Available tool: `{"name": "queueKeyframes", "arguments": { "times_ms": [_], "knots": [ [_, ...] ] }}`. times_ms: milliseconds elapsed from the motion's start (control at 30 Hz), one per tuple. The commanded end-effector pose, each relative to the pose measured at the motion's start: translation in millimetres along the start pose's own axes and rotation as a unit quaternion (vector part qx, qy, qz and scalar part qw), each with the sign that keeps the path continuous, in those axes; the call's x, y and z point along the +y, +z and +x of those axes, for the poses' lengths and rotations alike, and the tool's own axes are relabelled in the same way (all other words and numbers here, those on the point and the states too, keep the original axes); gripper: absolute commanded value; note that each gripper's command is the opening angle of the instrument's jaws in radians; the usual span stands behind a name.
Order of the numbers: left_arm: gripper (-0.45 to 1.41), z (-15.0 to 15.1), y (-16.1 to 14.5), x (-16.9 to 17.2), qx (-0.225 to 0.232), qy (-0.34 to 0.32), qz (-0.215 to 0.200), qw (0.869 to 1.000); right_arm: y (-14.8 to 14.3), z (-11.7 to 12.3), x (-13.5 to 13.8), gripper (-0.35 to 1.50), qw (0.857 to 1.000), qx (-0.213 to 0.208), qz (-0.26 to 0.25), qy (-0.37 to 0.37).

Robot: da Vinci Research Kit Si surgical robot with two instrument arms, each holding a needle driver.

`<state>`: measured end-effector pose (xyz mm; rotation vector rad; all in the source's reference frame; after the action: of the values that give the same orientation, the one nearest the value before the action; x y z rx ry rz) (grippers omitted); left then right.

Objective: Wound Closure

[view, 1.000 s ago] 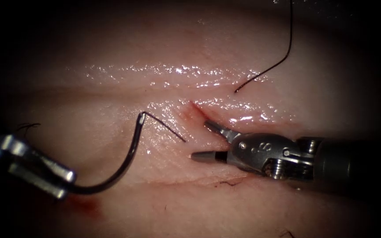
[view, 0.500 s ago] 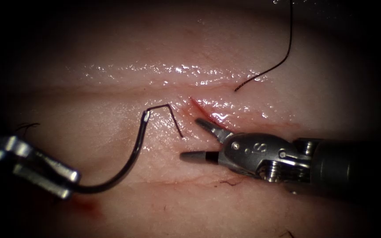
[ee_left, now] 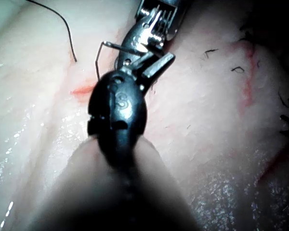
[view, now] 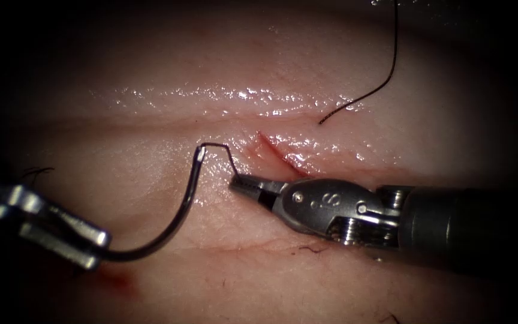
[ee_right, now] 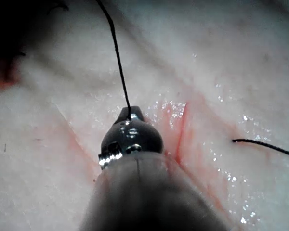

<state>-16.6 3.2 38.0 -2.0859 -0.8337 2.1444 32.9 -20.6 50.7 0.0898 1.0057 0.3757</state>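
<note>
Right tool (view: 239,183) jaws pinch the thread (view: 228,157) left of the cut (view: 277,153); left tool (view: 91,249) grips the needle (view: 178,217) near its tip, clear of the tissue (view: 151,120).

A dark curved needle (view: 178,216) lies above pale, glistening tissue (view: 151,114), to the left of the cut (view: 280,155), not piercing the surface. Its lower end is clamped in the closed jaws of the left tool (view: 94,249). From there it sweeps up in an arc to its blunt end. A short length of black thread (view: 220,150) leaves that end, bends sharply down and is pinched in the closed jaws of the right tool (view: 241,185), just left of the cut. The cut is a short, slanted red slit. A separate cut end of thread (view: 364,96) rests on the tissue to the right of the cut, curling upward.
</note>
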Motion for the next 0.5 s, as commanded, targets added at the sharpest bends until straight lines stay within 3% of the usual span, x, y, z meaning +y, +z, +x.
{"name": "queueKeyframes", "arguments": {
  "times_ms": [33, 167, 267, 500],
  "knots": [
    [-0.45, -0.5, 0.4, -0.3, 0.0, -0.001, 0.0, 1.0, 0.7, -0.1, -0.4, -0.35, 1.0, -0.005, 0.004, -0.002],
    [-0.45, -0.7, 0.2, -0.9, -0.004, -0.003, 0.013, 1.0, -0.2, 0.1, -1.1, -0.35, 1.0, -0.008, 0.011, -0.003],
    [-0.45, -1.5, -0.1, -1.8, -0.009, -0.008, 0.048, 0.999, -1.1, 1.0, -2.4, -0.35, 1.0, -0.003, 0.027, -0.001],
    [-0.45, -5.1, -0.3, -2.9, -0.031, -0.014, 0.131, 0.991, -2.2, 5.5, -6.9, -0.35, 0.999, 0.016, 0.051, 0.003]
  ]
}}
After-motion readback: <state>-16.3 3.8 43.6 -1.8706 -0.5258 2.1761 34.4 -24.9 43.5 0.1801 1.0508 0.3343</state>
